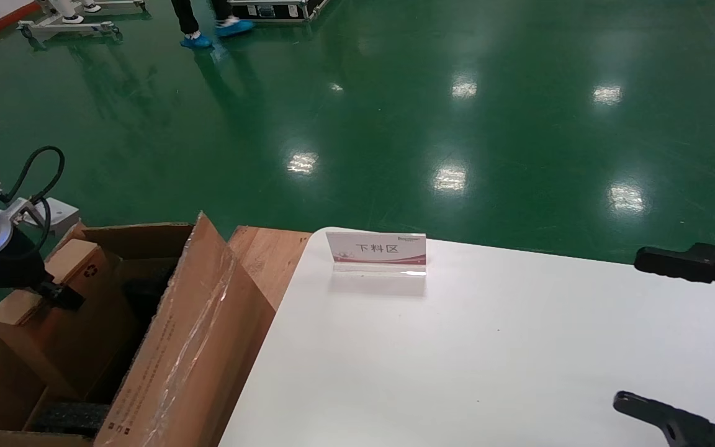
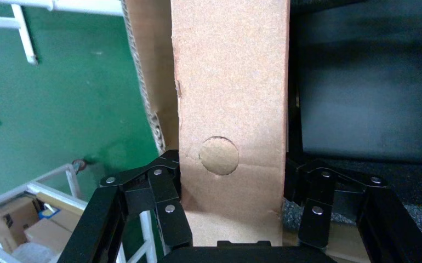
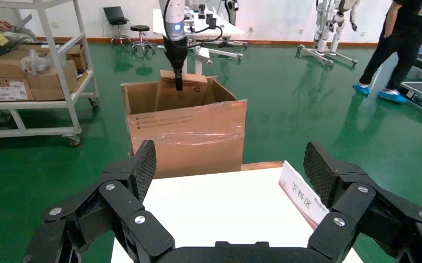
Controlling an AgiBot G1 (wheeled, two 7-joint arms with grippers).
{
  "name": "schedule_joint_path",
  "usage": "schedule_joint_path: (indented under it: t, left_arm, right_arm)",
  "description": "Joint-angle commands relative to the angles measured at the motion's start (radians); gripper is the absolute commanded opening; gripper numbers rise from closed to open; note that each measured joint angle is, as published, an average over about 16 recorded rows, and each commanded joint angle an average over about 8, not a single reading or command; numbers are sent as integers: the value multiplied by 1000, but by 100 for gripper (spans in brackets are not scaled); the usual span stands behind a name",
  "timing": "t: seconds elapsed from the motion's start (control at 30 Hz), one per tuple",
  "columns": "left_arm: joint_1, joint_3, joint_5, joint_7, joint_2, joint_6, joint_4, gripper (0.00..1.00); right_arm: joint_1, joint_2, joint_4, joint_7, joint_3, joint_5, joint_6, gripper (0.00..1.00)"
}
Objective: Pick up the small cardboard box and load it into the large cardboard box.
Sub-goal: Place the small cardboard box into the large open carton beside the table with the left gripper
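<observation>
Green glossy workshop floor; white table point(image 1: 519, 347) in front of the robot, carrying a small acrylic sign point(image 1: 376, 253). The large cardboard box point(image 1: 190, 347) is seen on a wooden surface at the table's left edge, flaps up, clear tape on its side. The small cardboard box point(image 1: 53, 310) is held tilted, its lower part already inside the large one, resting near black foam point(image 1: 72, 417). The left gripper point(image 2: 231, 192) is clamped on the small carton's broad sides. The right gripper point(image 3: 228, 175) is parked over the table's right side, fingers spread wide, empty. Pickup and transfer are judged done; lowering fully, release and withdrawal remain.
</observation>
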Motion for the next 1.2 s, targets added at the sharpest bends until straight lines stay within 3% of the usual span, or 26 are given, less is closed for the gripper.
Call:
schedule_joint_path:
  t: [0.03,0.1,0.17,1.2]
  left_arm:
    - [7,0,-5,5,-1,2,9,62]
    - [10,-1,-6,8,0,2,14,87]
    - [12,-1,-7,9,1,2,17,100]
    - [8,1,-4,8,0,4,12,100]
  right_arm:
    - [0,0,0,0,0,0,0,100]
    - [0,0,0,0,0,0,0,100]
    - [0,0,0,0,0,0,0,100]
    - [0,0,0,0,0,0,0,100]
